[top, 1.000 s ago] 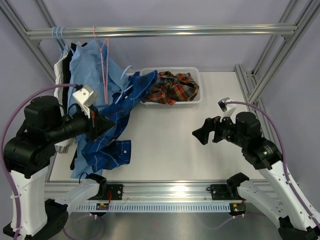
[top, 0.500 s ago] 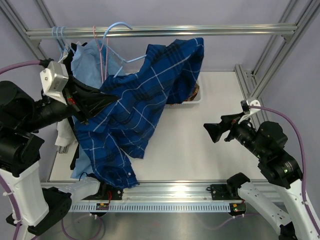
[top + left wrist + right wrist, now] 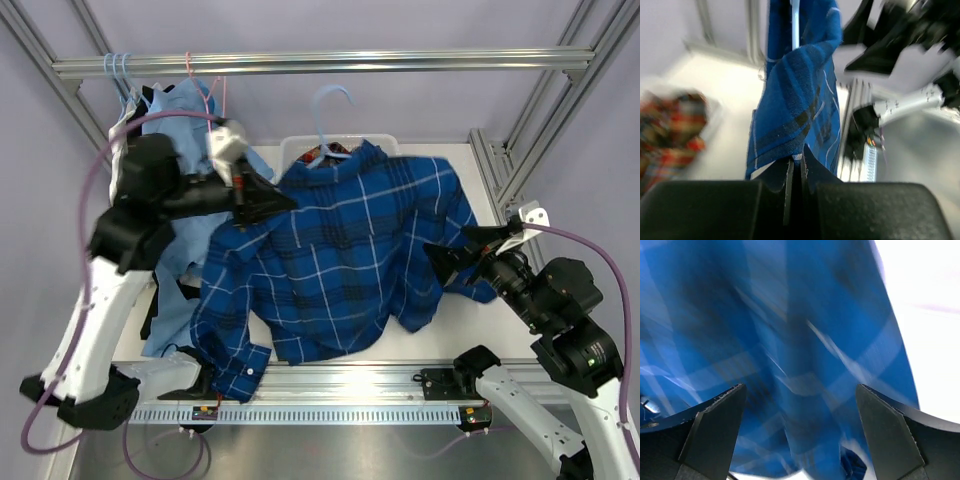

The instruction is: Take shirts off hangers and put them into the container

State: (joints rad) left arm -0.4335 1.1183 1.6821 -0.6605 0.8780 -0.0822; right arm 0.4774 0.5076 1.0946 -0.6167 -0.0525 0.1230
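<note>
The dark blue checked shirt point(image 3: 350, 260) hangs spread over the middle of the table, still on a pale blue hanger point(image 3: 330, 105) whose hook pokes up behind its collar. My left gripper point(image 3: 283, 206) is shut on the shirt's upper left edge; in the left wrist view a fold of the shirt point(image 3: 795, 90) is pinched at the left gripper point(image 3: 797, 160). My right gripper point(image 3: 452, 262) stands open at the shirt's right side, with the blurred cloth point(image 3: 790, 315) right before the wide-apart right gripper point(image 3: 800, 388). The container point(image 3: 292, 144) is mostly hidden behind the shirt. The plaid shirt point(image 3: 670, 130) lies in it.
Light blue point(image 3: 180, 115), black and white shirts hang at the far left of the top rail point(image 3: 400, 61) on pink point(image 3: 207, 92) and pale blue hangers point(image 3: 120, 70). Slanted frame posts point(image 3: 535, 140) stand at the right. A metal rail point(image 3: 330, 385) runs along the table's near edge.
My left arm has swung the dark blue shirt, with its hanger, up from the left and rightwards over the table and container. My right gripper has moved up to the shirt's right side.
</note>
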